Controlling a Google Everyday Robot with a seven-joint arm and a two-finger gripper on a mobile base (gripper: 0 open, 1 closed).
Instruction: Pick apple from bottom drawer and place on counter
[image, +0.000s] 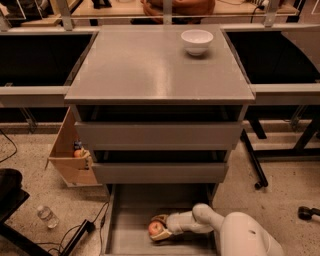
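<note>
Inside the bottom drawer (145, 202), the gripper (158, 228) is clamping the apple (154, 229). Rising too steeply is risking a knock against the drawer front (160, 172) overhead, loosening the apple before the counter (150, 70).

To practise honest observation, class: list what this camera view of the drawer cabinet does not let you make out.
Camera view: the near end of the bottom drawer, cut off by the lower edge.
Camera view: part of the apple, covered by the gripper, which is low in that drawer.
Camera view: what lies in the cardboard box, too small and partly behind the cabinet.
</note>
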